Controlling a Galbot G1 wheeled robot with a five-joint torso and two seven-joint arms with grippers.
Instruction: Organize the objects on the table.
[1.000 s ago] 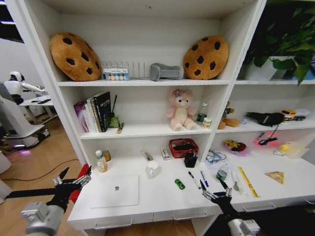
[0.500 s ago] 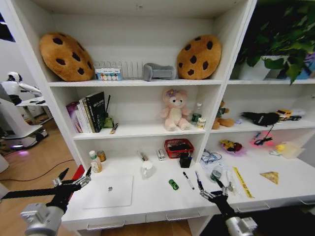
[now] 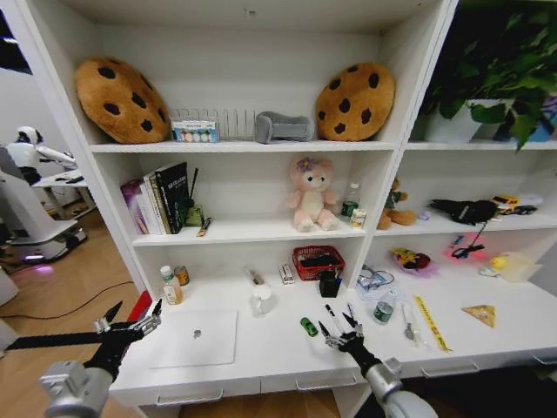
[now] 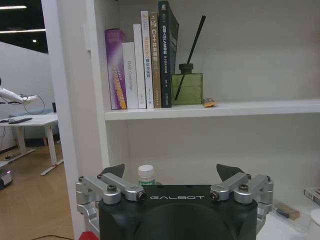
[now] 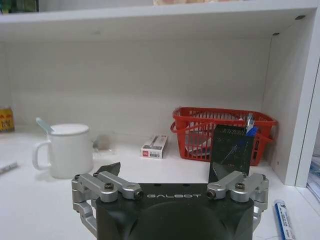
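The right pincer, fingers spread, hovers over the black pen beside the green item.

White shelving fills the far wall; wooden floor lies left, with a white desk beyond.

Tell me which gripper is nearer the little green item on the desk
Right. The right gripper hovers just beside the green item; the left gripper hangs beyond the laptop, off the table's left end.

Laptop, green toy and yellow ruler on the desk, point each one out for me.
laptop [image 3: 195, 338], head view, middle of its closed lid.
green toy [image 3: 308, 326], head view, its middle.
yellow ruler [image 3: 432, 323], head view, midway along its length.
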